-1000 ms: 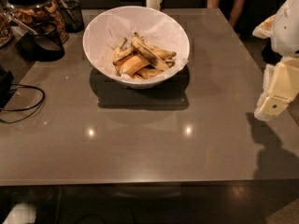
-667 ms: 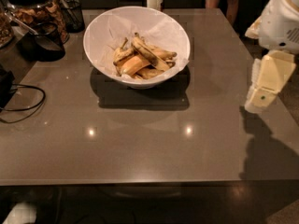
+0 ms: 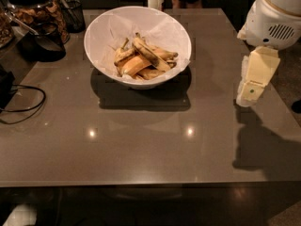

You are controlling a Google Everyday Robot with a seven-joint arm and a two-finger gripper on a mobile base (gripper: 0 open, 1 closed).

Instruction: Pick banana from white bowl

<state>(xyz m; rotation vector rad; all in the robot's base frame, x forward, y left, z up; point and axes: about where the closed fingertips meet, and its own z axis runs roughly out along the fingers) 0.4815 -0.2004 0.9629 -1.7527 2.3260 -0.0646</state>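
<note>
While the blotched banana point(image 3: 149, 54) lies atop the pile in the bowl point(image 3: 175, 26), the gripper point(image 3: 252, 89) hangs well right, above the tabletop point(image 3: 141, 145) edge, its grip open; the soft, overripe fruit likely needs a gentle mid-length hold.

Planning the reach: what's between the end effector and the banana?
Camera view: only bare tabletop and the white bowl's wall lie between the end effector, at the tabletop's right, and the banana.
</note>
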